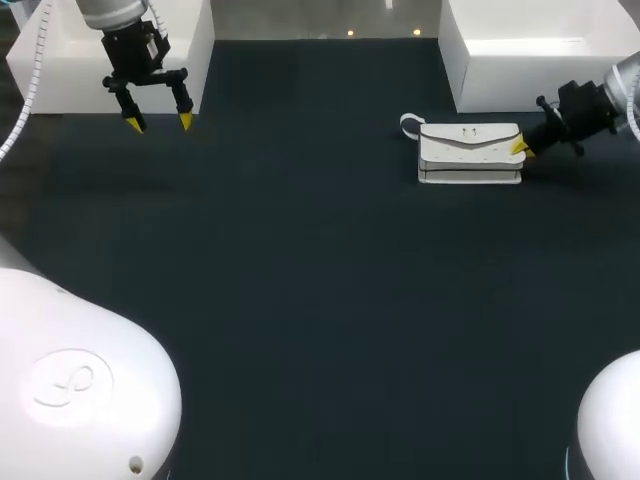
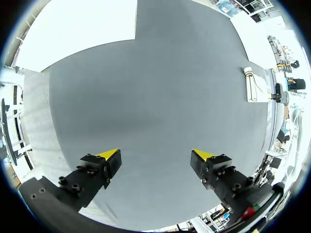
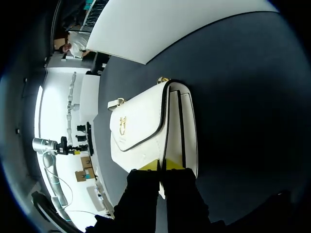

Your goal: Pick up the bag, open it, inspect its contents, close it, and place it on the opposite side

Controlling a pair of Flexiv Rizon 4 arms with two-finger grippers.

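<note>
Our right gripper (image 3: pixel 162 165) has its yellow fingertips drawn together, with only a thin line between them. They press against the 3 o'clock end of the bag (image 1: pixel 470 152), and we cannot tell whether they pinch its flap edge. The white bag lies flat at about 2 o'clock on the dark table (image 1: pixel 300 300), its flap down and its contents hidden. A small strap loop (image 1: pixel 408 125) sits at its 9 o'clock end. A white box (image 1: pixel 530 50) stands just beyond the bag toward 12 o'clock. Our left gripper (image 1: pixel 158 121) hangs at 10 o'clock with its fingers wide apart and nothing between them, beside another white box (image 1: pixel 60 70). A broad stretch of table lies between this gripper and the bag.
</note>
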